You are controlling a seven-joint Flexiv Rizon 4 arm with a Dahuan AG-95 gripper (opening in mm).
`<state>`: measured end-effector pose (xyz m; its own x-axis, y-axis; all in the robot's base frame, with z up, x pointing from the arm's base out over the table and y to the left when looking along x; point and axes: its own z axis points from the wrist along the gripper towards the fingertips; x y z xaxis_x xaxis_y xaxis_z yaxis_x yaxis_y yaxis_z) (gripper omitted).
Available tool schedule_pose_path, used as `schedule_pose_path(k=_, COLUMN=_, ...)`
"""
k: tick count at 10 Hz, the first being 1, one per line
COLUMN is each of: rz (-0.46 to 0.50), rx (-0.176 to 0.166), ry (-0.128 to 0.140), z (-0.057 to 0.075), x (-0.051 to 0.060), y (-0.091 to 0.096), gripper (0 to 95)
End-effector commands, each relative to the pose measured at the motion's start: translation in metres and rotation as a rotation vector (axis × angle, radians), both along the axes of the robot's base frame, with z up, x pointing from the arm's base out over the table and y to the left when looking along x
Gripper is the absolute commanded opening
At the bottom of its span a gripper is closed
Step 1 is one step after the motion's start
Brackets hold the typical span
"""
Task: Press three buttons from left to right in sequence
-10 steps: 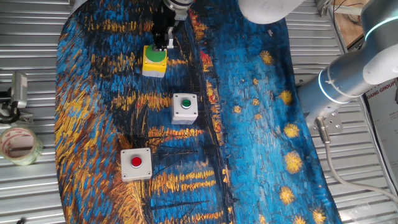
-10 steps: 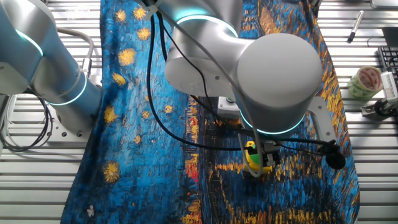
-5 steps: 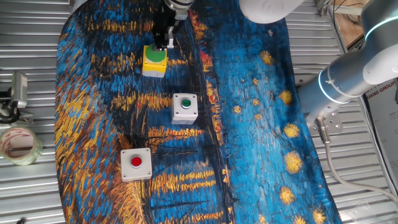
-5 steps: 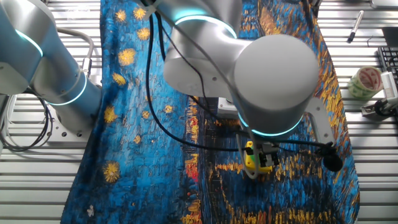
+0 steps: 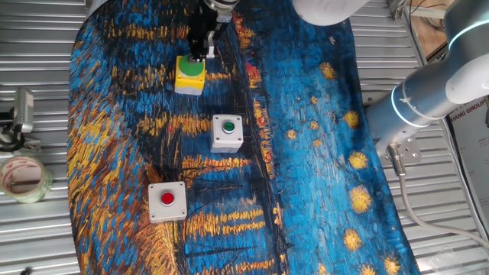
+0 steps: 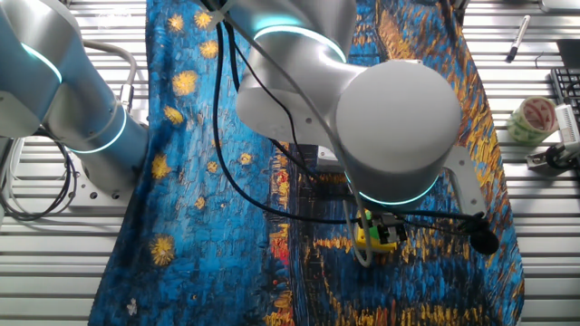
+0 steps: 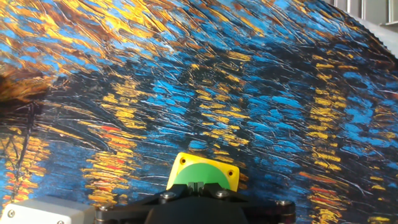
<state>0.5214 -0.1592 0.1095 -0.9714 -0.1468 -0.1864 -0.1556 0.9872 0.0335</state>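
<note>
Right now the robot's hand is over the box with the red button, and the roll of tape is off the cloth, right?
Not quite. The gripper is over the yellow box with the green dome, not the red button, as one fixed view shows. The tape is indeed off the cloth.

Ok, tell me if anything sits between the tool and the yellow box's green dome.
Nothing visible does. The tool hangs right over the yellow button box, and the hand view shows its green dome just past the tool's body, with only the painted cloth around it.
</note>
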Motion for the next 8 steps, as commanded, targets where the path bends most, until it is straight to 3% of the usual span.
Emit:
schedule_pose_path(k=1, rz=0.012, rx=-0.014, ry=0.019, z=-0.0001, x=0.0001, y=0.0001, gripper=0.0)
schedule_pose_path(k=4, rz=0.036, rx=-0.023, ry=0.026, z=-0.0001, x=0.0001, y=0.0001, gripper=0.0)
schedule_pose_path(k=8, rz=0.056, rx=-0.018, ry=0.075, z=-0.0001, x=0.0001, y=0.0001, gripper=0.0)
